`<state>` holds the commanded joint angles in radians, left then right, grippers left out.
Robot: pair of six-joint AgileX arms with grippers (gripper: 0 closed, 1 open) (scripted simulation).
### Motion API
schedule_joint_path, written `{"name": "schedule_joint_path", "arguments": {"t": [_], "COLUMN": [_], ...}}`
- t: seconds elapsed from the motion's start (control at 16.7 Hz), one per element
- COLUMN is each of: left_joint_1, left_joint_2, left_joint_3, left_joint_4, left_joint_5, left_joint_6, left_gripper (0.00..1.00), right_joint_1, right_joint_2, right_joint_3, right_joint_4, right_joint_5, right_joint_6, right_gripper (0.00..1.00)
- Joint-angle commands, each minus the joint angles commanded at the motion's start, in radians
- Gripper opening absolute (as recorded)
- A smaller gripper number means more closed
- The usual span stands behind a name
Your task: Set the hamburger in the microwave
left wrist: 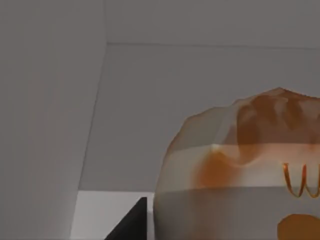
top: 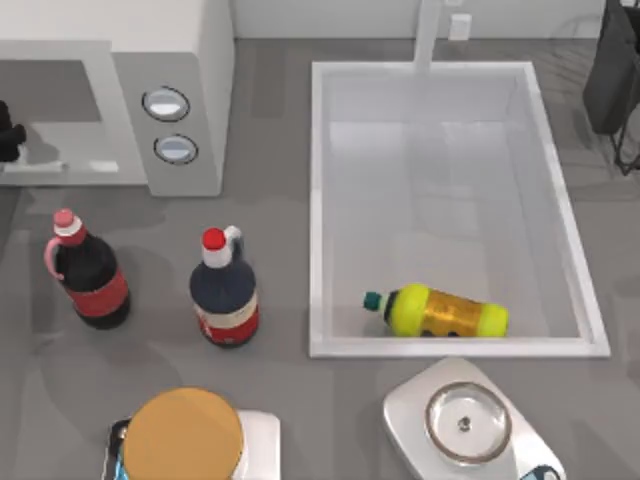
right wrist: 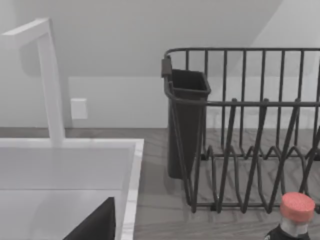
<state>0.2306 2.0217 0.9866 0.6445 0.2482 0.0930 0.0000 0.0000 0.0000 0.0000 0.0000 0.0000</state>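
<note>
– Up at the top view's back left: large white-and-grey box microwave (top: 200,60), grey panel, two silver-rimmed dials. A dark shape at the picture's left edge, against the microwave's front, reads as my left gripper (top: 6,128).

– Anything else on the grey worktop (top: 280,200)?

– Two dark bottles, one pink-capped (top: 88,275) and one red-capped (top: 225,295), stand in front of the microwave. To the right, a white rectangular sink (top: 318,200) has a yellow bottle (top: 445,312) lying inside. At the near edge is a round tan-orange dome on a white base (top: 183,435). Can't say what it is.

– Left wrist view?

– Lumpy tan-and-orange wrapped hamburger (left wrist: 240,165) with orange logo strokes, right up against the camera. Plain grey walls meet in a corner behind it, with a paler floor below, so I judge this is the microwave's cavity. A dark wedge of the gripper shows beside it. Gripper open or clamped on it: cannot tell.

– Right wrist view?

– Dark wedge of my right gripper (right wrist: 95,222), idle, open or shut not tellable. It looks over the sink corner towards a black wire rack (right wrist: 250,150).

– Step?

– Placing, near the end, I'd judge. Next move calls for settling the hamburger on the cavity floor, letting go, then backing straight out clear of the walls.
</note>
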Motion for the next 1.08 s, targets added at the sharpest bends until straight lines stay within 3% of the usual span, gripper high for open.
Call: {"name": "schedule_joint_path", "arguments": {"t": [0.42, 0.9, 1.08], "left_joint_1": [0.010, 0.009, 0.000], "left_joint_2": [0.006, 0.012, 0.069], "left_joint_3": [-0.215, -0.232, -0.163], "left_joint_4": [0.257, 0.272, 0.242], "left_joint_5": [0.013, 0.014, 0.007], "left_joint_6": [0.013, 0.016, 0.013], "left_gripper": [0.00, 0.00, 0.00], "right_joint_1": [0.000, 0.000, 0.000], "right_joint_2": [0.000, 0.000, 0.000], "right_joint_3": [0.000, 0.000, 0.000], "right_joint_4": [0.000, 0.000, 0.000], "right_joint_5": [0.000, 0.000, 0.000], "right_joint_6": [0.000, 0.000, 0.000], "right_gripper": [1.00, 1.00, 1.00]}}
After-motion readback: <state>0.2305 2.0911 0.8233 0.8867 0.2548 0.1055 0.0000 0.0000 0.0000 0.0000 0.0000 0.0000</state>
